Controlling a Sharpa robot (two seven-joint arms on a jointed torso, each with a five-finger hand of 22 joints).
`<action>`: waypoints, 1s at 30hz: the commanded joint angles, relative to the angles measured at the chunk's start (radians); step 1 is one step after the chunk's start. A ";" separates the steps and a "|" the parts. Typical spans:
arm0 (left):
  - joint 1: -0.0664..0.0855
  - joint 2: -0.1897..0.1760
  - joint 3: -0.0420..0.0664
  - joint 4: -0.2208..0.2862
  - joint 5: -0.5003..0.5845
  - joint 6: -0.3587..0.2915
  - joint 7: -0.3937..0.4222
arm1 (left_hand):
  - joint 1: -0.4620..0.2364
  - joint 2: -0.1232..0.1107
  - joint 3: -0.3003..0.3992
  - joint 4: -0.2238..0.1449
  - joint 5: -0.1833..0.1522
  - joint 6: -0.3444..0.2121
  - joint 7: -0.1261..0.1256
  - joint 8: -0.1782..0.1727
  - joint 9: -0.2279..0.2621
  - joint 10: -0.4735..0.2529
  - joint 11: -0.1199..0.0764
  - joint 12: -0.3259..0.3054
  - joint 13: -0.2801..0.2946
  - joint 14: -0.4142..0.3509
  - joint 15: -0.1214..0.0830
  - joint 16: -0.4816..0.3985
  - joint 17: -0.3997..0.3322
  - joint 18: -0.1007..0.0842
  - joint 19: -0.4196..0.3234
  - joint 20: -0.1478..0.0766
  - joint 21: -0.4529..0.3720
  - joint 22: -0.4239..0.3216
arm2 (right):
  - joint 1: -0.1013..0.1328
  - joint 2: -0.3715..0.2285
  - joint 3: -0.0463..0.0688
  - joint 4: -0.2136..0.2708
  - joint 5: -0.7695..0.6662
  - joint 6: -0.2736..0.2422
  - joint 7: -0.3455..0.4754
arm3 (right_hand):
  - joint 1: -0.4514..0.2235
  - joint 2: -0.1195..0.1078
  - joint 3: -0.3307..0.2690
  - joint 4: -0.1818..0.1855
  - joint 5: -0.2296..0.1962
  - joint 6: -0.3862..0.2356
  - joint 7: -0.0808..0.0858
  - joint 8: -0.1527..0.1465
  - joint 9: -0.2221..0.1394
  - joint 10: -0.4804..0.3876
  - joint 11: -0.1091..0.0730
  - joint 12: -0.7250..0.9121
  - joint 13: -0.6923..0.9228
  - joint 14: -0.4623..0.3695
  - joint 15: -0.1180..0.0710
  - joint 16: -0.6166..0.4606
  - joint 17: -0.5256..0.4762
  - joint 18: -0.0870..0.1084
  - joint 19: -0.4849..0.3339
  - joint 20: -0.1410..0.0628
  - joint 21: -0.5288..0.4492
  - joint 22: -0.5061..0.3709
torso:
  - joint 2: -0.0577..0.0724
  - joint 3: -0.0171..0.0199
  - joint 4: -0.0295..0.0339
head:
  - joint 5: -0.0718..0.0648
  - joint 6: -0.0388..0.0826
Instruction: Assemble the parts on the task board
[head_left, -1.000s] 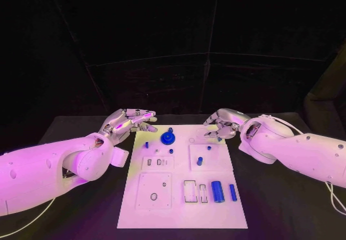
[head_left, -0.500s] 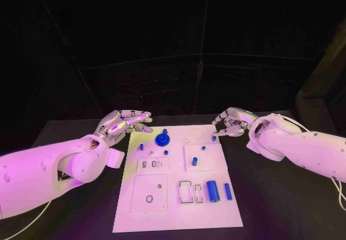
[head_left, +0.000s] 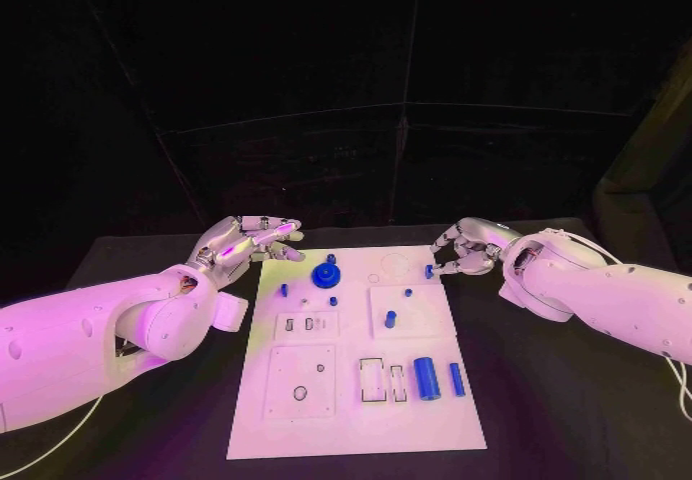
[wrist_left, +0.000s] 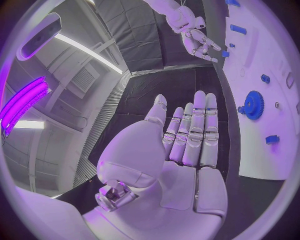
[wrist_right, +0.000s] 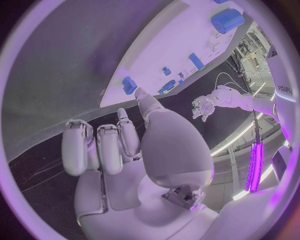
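Task board (head_left: 361, 400) lies mid-table with blue parts on it: a gear (head_left: 326, 275) at the far end, a big cylinder (head_left: 427, 378) near us, and a small blue peg (head_left: 428, 270) at the far right edge. We see the left hand (head_left: 248, 240) hanging off the board's far left corner, fingers straight and apart with nothing in them, while the right hand (head_left: 469, 246) sits just beside that peg with fingers curled, and we cannot tell if it actually grips it. Our worry is a shaky pinch dropping or tipping the peg off the board edge, or the hand nudging the board.
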 joint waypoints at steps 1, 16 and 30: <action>0.001 0.001 0.001 -0.001 0.001 0.014 -0.005 | 0.000 0.006 -0.001 -0.007 0.005 0.004 0.012 -0.006 -0.001 0.001 0.003 -0.006 -0.001 -0.008 -0.003 -0.007 0.001 0.012 -0.006 0.000 -0.003 -0.002 | -0.004 0.002 0.000 -0.002 -0.008 0.020 0.020 | 0.010 0.000 0.000 -0.008 0.005 0.006 -0.001 0.002 0.000 0.008 -0.001 0.006 0.021 0.054 -0.008 0.004 0.001 0.001 0.003 -0.002 0.001 0.005 | 0.000 -0.0011 -0.0001 | -0.002 -0.002; 0.001 0.003 0.001 -0.006 0.001 0.015 -0.007 | 0.002 0.006 -0.001 -0.009 0.005 0.004 0.012 -0.007 -0.001 0.002 0.002 -0.006 -0.001 -0.008 -0.003 -0.008 0.002 0.012 -0.006 0.000 -0.004 -0.002 | -0.025 0.019 0.000 -0.023 -0.010 0.029 0.026 | 0.022 0.011 0.005 -0.017 0.007 0.016 -0.002 0.008 0.001 0.011 -0.003 0.010 0.026 0.055 -0.010 0.006 0.006 0.001 0.005 -0.004 0.001 0.007 | 0.000 -0.0001 0.0001 | -0.002 -0.009; 0.001 0.006 0.000 -0.009 0.001 0.017 -0.009 | 0.002 0.006 -0.001 -0.009 0.005 0.004 0.012 -0.007 -0.001 0.002 0.002 -0.007 -0.001 -0.008 -0.003 -0.008 0.003 0.012 -0.005 0.000 -0.004 -0.003 | -0.035 0.043 0.000 -0.044 -0.023 0.034 0.025 | 0.043 0.037 0.019 -0.032 -0.001 0.047 -0.004 0.020 0.004 0.016 -0.006 0.016 0.033 0.056 -0.012 0.009 0.012 -0.001 0.009 -0.006 0.004 0.014 | -0.001 0.0000 -0.0011 | -0.001 -0.013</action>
